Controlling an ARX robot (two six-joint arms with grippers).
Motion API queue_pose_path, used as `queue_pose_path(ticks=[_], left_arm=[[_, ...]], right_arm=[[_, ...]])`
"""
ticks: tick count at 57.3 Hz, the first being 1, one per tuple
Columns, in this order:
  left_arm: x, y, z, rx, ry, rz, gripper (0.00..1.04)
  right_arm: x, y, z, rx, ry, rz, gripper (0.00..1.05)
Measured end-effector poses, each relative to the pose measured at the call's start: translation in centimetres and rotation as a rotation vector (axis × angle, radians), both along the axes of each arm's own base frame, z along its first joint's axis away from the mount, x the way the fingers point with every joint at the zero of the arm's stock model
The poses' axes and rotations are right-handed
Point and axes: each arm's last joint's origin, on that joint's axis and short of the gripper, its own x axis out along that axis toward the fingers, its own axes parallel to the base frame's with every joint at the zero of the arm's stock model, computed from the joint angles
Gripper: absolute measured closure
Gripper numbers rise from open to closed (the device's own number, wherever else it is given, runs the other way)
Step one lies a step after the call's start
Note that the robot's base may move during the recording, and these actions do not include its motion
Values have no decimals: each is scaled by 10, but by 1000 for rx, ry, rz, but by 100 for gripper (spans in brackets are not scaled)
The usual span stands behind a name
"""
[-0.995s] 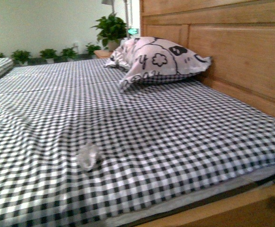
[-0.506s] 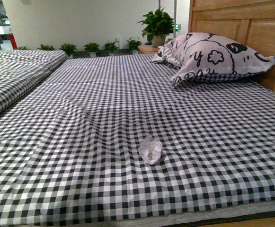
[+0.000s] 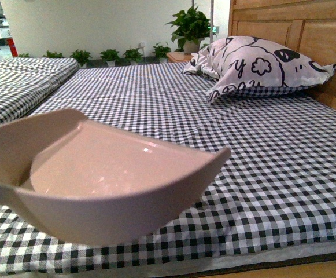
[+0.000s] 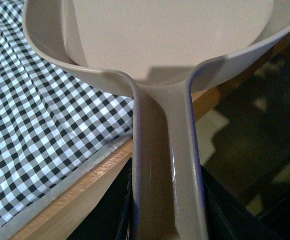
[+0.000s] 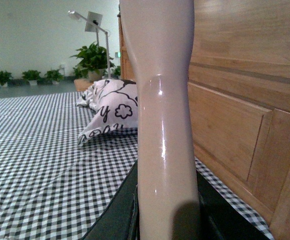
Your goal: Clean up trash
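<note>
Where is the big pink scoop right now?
In the front view the dustpan fills the lower left, over the near edge of the checked bed; the left gripper holds its handle.

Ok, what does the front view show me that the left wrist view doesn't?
Front only: the pillow, the potted plants and the headboard. Left wrist only: the left gripper shut on the dustpan's handle, and dark floor beside the bed. Both: the dustpan's pan and the checked sheet. Neither shows the paper wad.
</note>
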Motion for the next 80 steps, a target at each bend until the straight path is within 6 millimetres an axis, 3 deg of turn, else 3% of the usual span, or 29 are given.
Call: queue_pose_path(ticks=[20,30,80], left_arm=[[15,0,-12,159,-22,-98,77],[20,4,-28,216,-1,-117,77],[52,11,-56,208,39,-139,77]], right_arm=[[0,0,0,0,0,0,85],[0,0,0,0,0,0,85],[0,0,0,0,0,0,85]])
